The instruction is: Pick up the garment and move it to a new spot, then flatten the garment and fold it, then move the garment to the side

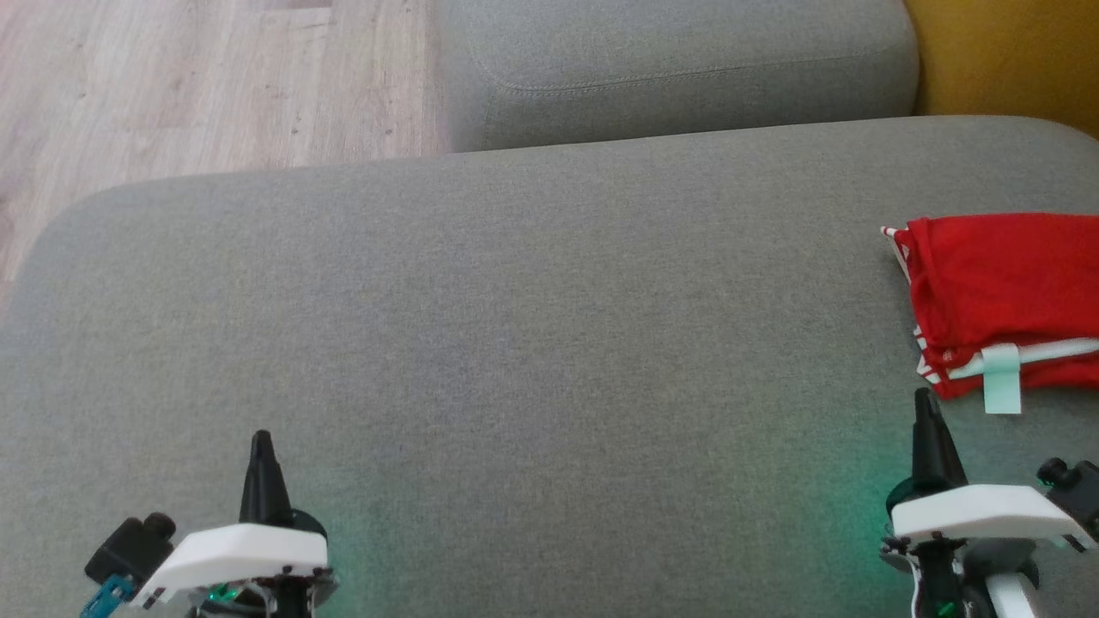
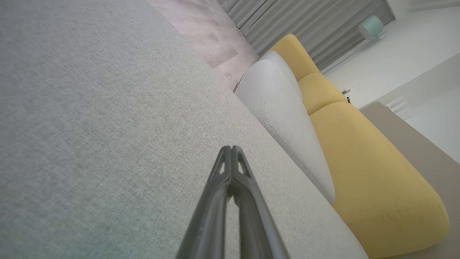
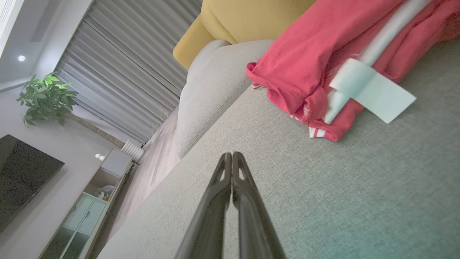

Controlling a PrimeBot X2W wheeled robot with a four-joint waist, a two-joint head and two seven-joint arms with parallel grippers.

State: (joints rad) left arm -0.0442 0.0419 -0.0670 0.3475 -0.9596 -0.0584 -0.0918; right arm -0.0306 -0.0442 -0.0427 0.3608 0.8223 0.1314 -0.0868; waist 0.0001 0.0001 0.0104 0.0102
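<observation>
Head view — folded red garment, white-striped, pale tag.

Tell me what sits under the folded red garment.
The folded red fabric garment lies on the grey woven sofa cushion; a pale tag sticks out at its near edge. The patch directly beneath is covered.

The grey sofa cushion carries one folded red garment, lying flat at the cushion's right edge; a pale strip, perhaps a label, trails onto the cushion.
</observation>
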